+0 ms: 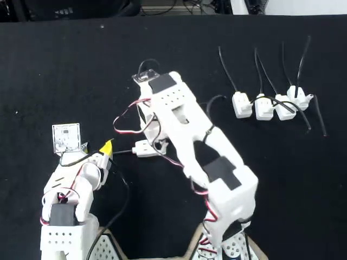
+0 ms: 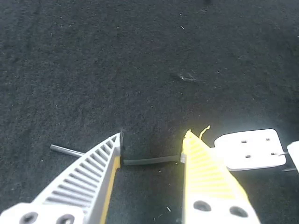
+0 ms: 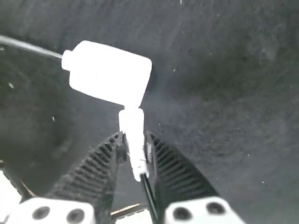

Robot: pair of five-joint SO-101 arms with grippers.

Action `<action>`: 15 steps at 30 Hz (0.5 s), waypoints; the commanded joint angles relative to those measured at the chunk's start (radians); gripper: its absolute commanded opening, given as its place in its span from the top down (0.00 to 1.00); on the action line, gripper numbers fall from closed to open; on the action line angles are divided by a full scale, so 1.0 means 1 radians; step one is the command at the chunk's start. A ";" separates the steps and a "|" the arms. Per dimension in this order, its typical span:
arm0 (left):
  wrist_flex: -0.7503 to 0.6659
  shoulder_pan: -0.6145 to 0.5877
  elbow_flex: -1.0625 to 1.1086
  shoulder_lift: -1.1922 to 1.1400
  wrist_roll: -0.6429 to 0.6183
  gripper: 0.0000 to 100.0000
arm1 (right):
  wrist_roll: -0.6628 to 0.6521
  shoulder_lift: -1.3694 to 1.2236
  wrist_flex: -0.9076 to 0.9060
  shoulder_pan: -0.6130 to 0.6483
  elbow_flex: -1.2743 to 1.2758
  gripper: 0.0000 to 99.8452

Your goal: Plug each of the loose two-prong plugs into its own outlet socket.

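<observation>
A white socket block [image 3: 110, 72] lies on the black mat left of centre, shown as the socket block [image 1: 142, 148] in the high view and as the socket block [image 2: 247, 149] in the left wrist view. My right gripper [image 3: 134, 151] is shut on a small white two-prong plug [image 3: 133, 135] whose tip meets the block's side; its black cord [image 3: 148, 191] trails back between the fingers. My left gripper [image 2: 150, 147] stands open just left of the block, yellow fingertip [image 1: 108, 146] low over the mat, with a thin black cable [image 2: 149, 161] running across between its fingers.
Several white sockets with black cords [image 1: 271, 105] lie in a row at the back right. A white square plate [image 1: 66, 138] rests beside the left arm. The right arm's body [image 1: 190, 135] crosses the middle of the mat.
</observation>
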State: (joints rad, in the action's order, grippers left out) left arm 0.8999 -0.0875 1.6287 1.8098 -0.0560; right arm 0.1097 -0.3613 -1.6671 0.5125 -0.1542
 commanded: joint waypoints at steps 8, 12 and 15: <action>-0.023 -0.008 -0.007 0.008 0.002 0.79 | 0.014 -0.007 -0.094 -0.026 -0.185 0.99; -0.023 -0.008 -0.007 0.008 0.003 0.79 | 0.014 -0.022 -0.091 -0.040 -0.199 0.99; -0.023 -0.008 -0.007 0.008 0.003 0.79 | 0.017 -0.054 -0.091 -0.040 -0.203 0.99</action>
State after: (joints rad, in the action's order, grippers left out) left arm 0.8999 -0.0875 1.6287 1.8098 -0.0560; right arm 0.1128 -0.4120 -1.7315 0.4895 -0.3046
